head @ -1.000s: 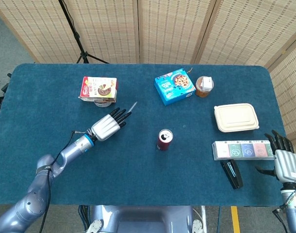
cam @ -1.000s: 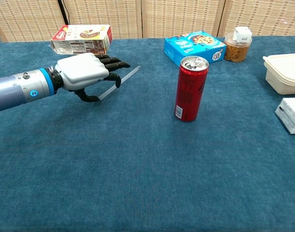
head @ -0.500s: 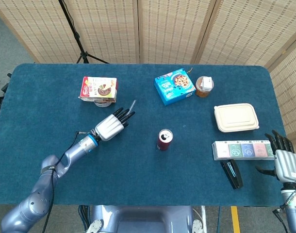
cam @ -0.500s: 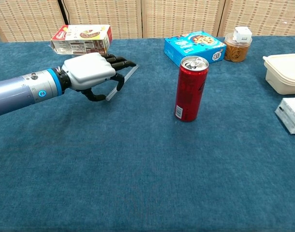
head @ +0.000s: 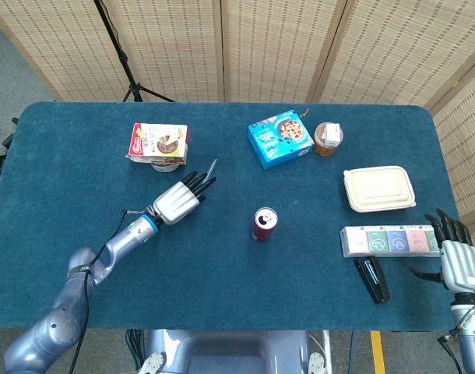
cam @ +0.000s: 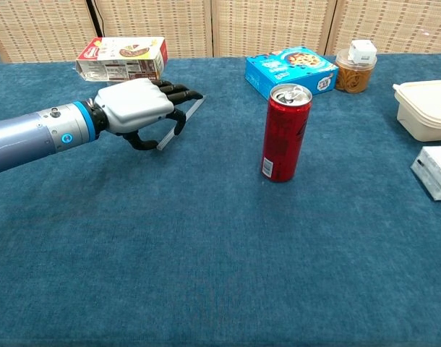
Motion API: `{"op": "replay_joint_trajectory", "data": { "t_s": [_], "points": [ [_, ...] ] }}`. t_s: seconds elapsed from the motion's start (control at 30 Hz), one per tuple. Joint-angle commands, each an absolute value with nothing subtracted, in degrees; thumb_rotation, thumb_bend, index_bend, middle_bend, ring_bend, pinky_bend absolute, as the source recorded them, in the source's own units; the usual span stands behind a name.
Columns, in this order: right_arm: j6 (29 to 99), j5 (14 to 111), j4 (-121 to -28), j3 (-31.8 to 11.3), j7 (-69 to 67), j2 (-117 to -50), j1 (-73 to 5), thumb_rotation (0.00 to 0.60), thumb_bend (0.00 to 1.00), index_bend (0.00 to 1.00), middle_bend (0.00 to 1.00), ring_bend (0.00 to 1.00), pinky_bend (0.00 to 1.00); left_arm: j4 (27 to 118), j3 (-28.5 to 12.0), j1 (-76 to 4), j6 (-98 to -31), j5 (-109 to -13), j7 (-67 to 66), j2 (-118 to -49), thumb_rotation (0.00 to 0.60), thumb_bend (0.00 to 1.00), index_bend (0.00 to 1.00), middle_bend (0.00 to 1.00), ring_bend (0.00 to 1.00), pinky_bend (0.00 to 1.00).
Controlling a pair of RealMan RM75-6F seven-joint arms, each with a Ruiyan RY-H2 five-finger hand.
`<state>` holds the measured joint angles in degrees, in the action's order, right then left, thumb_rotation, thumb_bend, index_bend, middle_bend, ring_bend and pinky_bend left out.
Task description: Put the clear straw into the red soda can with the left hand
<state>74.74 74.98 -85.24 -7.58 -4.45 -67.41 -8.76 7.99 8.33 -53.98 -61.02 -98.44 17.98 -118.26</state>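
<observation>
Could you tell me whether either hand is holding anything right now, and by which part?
Nothing is clearly held. The left hand hovers over the clear straw, not visibly gripping it; the right hand is empty.

We're looking at a staged test setup, prob. a robotics lab or studio, not a home. A desk [head: 58, 156] w/ blue felt-like cover sits in front of woven folding screens [head: 276, 47] used as backdrop, w/ a black tripod leg [head: 121, 54] standing behind on grey floor. Grocery props, e.g. a cereal box [head: 280, 138], are spread apart on top.
</observation>
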Motion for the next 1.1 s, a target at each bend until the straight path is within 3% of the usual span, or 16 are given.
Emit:
{"op": "replay_joint_trajectory", "data": {
  "t_s": [0.03,0.7,1.1],
  "points": [
    [74.8,75.0,-85.3,-7.6,-4.5,-67.4,-8.7,0.6,0.0,0.1,0.0,0.0,0.0,7.9,8.4,-54.0,-60.9,-98.4,17.9,-118.4,0.6,0.32,0.44,0.0,0.0,0.12],
    [75.2,75.3,-85.9,-7.6,-4.9,-66.9,-8.5,0.6,0.0,0.1,0.0,0.0,0.0,7.9,8.3,-54.9,-59.6,-97.9,17.0,-119.5,0.6,0.36,0.49,0.0,0.0,0.12],
    [75.1,75.5,-86.0,-7.5,-5.2,-66.8,-8.5,0.6,0.0,0.1,0.0,0.0,0.0,8.0,8.1,-54.7,-59.7,-97.5,17.1,-119.6,0.6,0.42,0.6,0.0,0.0,0.12]
  ]
}}
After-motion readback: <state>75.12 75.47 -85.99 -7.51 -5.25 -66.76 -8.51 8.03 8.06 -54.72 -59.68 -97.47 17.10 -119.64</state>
